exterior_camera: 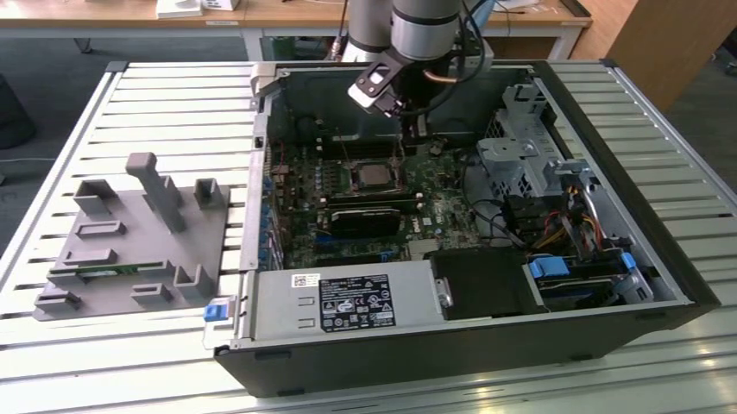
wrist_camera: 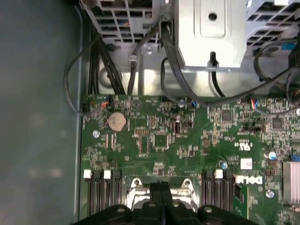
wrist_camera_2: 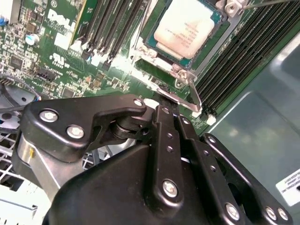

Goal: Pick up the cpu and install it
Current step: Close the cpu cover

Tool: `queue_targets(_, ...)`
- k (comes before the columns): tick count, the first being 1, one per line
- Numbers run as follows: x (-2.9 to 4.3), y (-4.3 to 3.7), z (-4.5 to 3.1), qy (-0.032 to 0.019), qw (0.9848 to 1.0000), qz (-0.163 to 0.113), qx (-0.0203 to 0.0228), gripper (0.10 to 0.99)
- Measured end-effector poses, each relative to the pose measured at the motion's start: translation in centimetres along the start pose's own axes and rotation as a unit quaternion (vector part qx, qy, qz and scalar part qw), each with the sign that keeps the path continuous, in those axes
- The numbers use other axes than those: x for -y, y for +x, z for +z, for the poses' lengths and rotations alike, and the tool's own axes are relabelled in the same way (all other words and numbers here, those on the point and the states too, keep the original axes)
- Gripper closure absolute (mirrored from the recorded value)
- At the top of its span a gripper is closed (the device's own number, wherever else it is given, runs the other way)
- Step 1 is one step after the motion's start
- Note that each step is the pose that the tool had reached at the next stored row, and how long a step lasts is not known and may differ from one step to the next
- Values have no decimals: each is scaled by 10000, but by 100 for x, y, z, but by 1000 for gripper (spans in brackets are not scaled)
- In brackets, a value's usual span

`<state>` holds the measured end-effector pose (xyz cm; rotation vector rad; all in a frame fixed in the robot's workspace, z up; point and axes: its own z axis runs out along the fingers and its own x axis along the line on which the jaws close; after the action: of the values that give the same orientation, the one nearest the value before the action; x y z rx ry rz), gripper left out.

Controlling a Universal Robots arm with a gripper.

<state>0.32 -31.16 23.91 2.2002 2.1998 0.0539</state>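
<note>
1. On the exterior view's dial, the open computer case (exterior_camera: 461, 362) fills the centre. The cpu (exterior_camera: 371, 175) lies just off centre toward 12 o'clock, flat in its socket on the motherboard (exterior_camera: 302, 203).
2. The grey tray (exterior_camera: 127, 259) is out at 9 o'clock, well apart from the action, with a green memory stick (exterior_camera: 110, 272) lying on it. There's no chip to see on it.
3. The arm (exterior_camera: 426, 21) drops in from 12 o'clock, and the gripper (wrist_camera_2: 163, 110) hangs at roughly 1 o'clock of the cpu, over the board.
4. Both wrist views show the fingers (wrist_camera: 153, 190) pressed together with nothing between them, so the gripper carries nothing.
5. In the second wrist view the silver top and its pale rim sit square inside the socket frame. The tips are close to the metal bracket (wrist_camera_2: 187, 77) at the frame's edge, beside the memory slots (wrist_camera_2: 243, 51). I can't tell whether they touch it.
6. My call: the pick and the drop-in are done, and this is the tail of the install, the work around the socket's hardware.
7. I can't tell whether the bracket is latched down.
8. Any next move here, I'd judge, calls for a fine, steady approach. Force belongs on the bracket metal, never on the chip's top, and the tips must stay clear of the slots alongside.
</note>
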Motion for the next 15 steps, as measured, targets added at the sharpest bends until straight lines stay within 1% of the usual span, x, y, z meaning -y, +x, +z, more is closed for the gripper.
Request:
queue_targets(6, 50, 0, 30, 1, 10000, 0, 1, 980)
queue_targets(10, 115, -1, 70, 2, 10000, 0, 1, 980)
queue_targets(12, 156, -1, 86, 3, 10000, 0, 1, 980)
queue_targets(15, 254, -1, 88, 3, 10000, 0, 0, 980)
